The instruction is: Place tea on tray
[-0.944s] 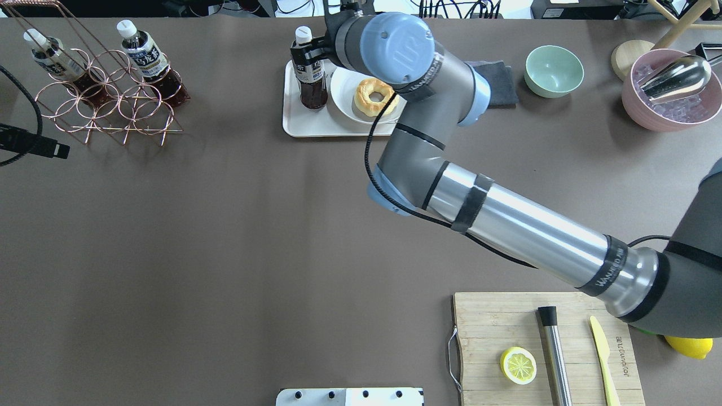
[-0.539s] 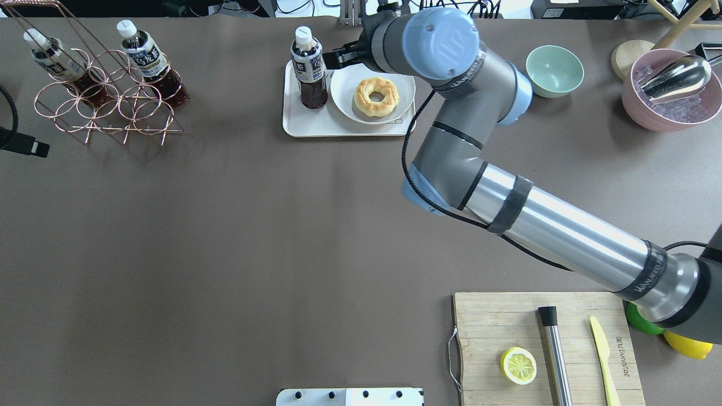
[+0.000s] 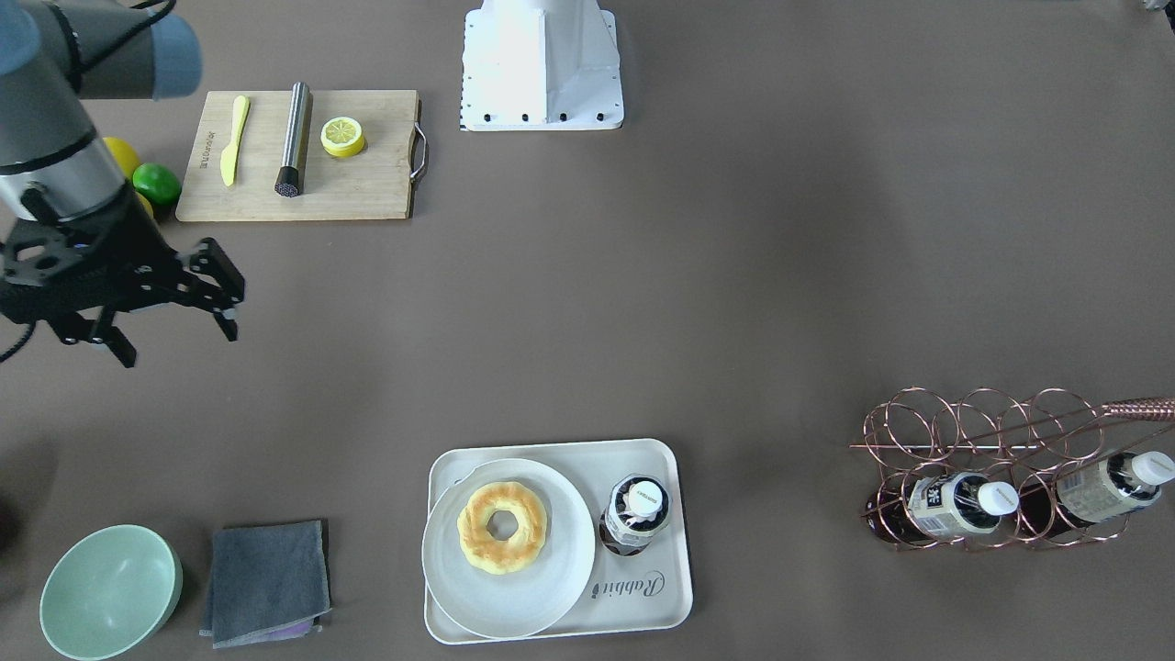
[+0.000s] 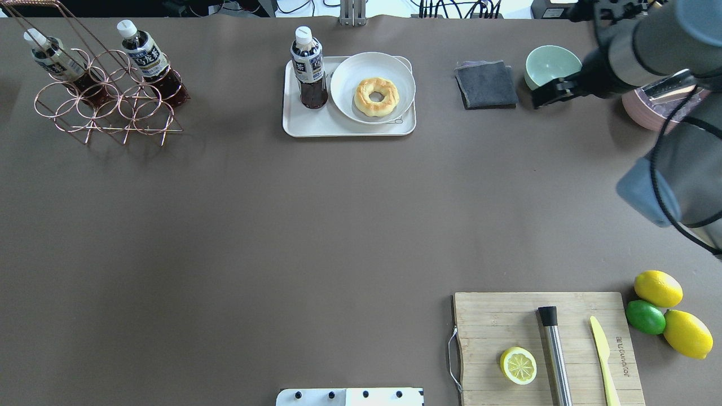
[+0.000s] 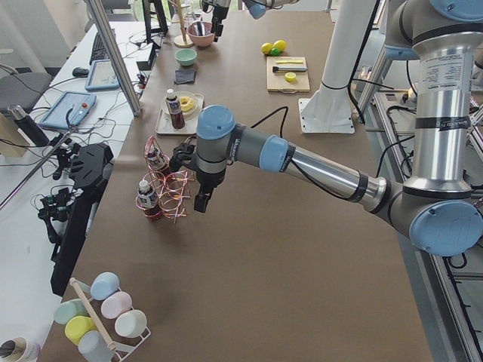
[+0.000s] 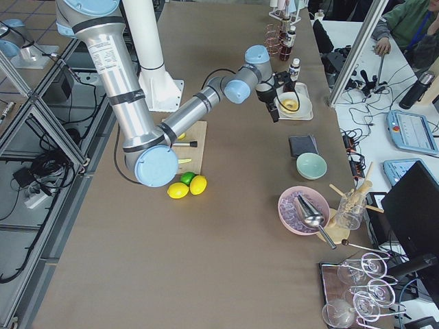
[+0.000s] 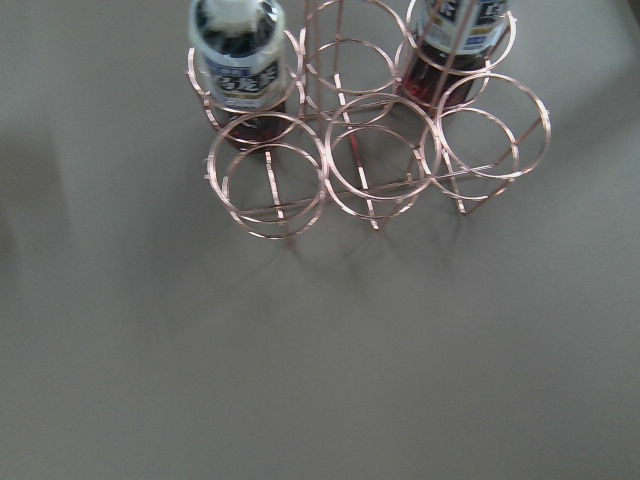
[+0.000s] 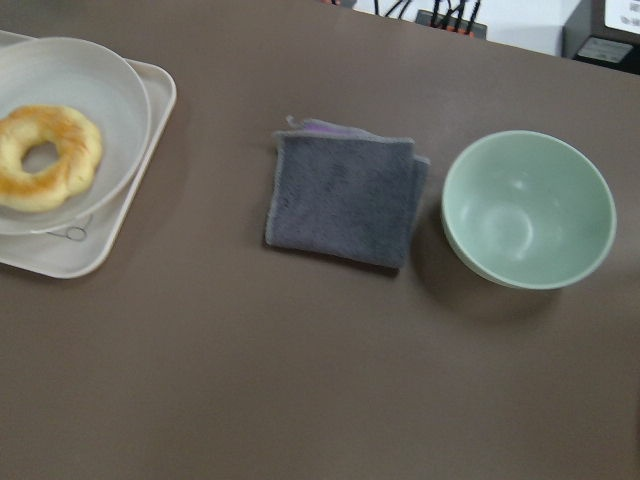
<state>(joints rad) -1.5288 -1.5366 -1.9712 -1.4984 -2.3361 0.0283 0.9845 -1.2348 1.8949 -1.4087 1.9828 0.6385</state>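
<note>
Hovering right hand (image 3: 174,338), fingers (image 3: 225,285) spread, far from tray (image 3: 675,551).

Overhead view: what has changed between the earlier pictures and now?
The right gripper came away from the tea and withdrew to the view's right, now open near the green bowl. The left arm left the view's left edge. The tea, tray, plate and donut stayed in place.
</note>
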